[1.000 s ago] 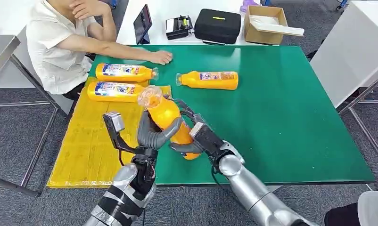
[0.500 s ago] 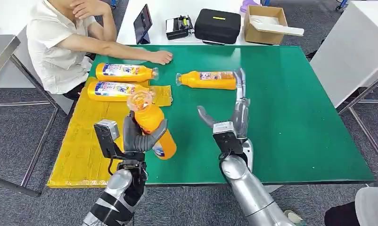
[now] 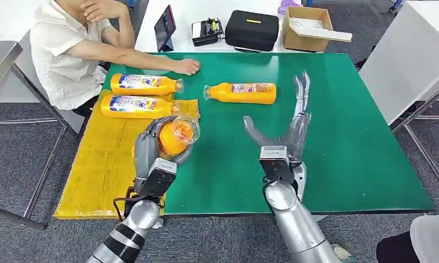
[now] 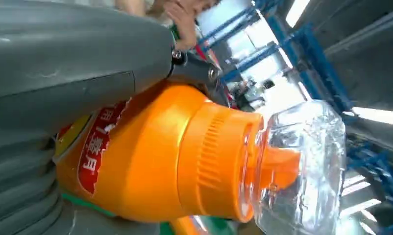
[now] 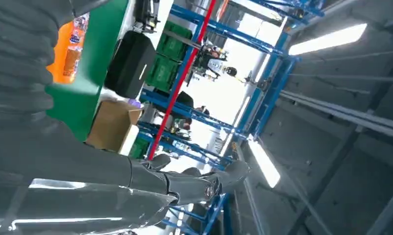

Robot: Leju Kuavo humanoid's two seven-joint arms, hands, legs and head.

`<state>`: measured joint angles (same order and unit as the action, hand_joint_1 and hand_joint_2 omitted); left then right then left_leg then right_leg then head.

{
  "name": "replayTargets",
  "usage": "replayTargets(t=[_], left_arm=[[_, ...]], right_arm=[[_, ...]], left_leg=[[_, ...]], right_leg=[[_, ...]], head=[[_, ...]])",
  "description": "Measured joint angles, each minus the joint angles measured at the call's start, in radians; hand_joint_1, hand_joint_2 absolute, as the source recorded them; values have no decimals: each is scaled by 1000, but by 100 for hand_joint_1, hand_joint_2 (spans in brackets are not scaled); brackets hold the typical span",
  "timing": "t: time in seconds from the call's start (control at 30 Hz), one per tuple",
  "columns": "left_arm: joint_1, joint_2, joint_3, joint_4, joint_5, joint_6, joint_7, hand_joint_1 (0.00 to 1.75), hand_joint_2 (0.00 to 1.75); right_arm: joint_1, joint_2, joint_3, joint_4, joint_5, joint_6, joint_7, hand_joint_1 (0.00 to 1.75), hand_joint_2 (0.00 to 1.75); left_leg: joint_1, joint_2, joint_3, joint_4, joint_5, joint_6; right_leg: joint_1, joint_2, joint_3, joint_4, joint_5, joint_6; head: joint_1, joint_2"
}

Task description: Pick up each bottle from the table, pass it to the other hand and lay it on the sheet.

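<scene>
**Bottle in the left hand after the pass, above the sheet's right edge**

Head view. The left hand [image 3: 161, 159] grips the held bottle [image 3: 175, 136], tipped so that its clear cap end faces the camera; it hangs over the right edge of the yellow sheet [image 3: 97, 170], near the desk's [image 3: 343, 137] front-left part. The right hand [image 3: 286, 129] holds nothing, fingers spread and pointing toward the far edge. Half a second earlier the bottle was slanted more in the left hand; a second earlier both hands were on it. The right hand has since drawn away toward the desk's right side. Two bottles [image 3: 143, 94] already lie along the sheet's far edge; a fourth bottle [image 3: 240, 93] lies on the desk, beyond mid-desk.

Left wrist view. The fingers [image 4: 72, 63] wrap the labelled body just behind the ribbed orange collar. The bottle looks full, so probably fairly heavy; its plastic is smooth and stiff. The wide body is the safer hold, the clear cap likely slippery.

Right wrist view. The fingers [image 5: 184, 183] are extended, grasping nothing.
</scene>
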<state>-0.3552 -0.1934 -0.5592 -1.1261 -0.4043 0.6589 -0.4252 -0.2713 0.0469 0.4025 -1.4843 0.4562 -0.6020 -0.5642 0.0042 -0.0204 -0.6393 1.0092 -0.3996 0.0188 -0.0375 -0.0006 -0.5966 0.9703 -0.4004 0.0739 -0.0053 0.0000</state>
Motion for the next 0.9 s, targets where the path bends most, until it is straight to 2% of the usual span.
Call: replayTargets(t=[0.17,0.33,0.57,0.9], left_arm=[[-8,21,14,53,-501,30,216,175,175],[-56,45,24,168,-712,-73,352,175,175],[-147,55,27,399,-717,-250,338,175,175],[-215,58,26,568,-730,-316,323,175,175]], right_arm=[[4,10,-6,-6,-7,22,-5,0,175],[13,17,-27,-12,-11,86,-2,0,175],[17,35,-53,-14,-27,157,-13,0,175],[22,45,-74,-9,-49,187,-34,0,175]], left_leg=[[0,0,0,0,0,0],[0,0,0,0,0,0],[0,0,0,0,1,-1],[0,0,0,0,1,-1]], right_leg=[[0,0,0,0,0,0],[0,0,0,0,0,0],[0,0,0,0,0,0],[0,0,0,0,0,0]], head=[[0,0],[0,0],[0,0],[0,0]])
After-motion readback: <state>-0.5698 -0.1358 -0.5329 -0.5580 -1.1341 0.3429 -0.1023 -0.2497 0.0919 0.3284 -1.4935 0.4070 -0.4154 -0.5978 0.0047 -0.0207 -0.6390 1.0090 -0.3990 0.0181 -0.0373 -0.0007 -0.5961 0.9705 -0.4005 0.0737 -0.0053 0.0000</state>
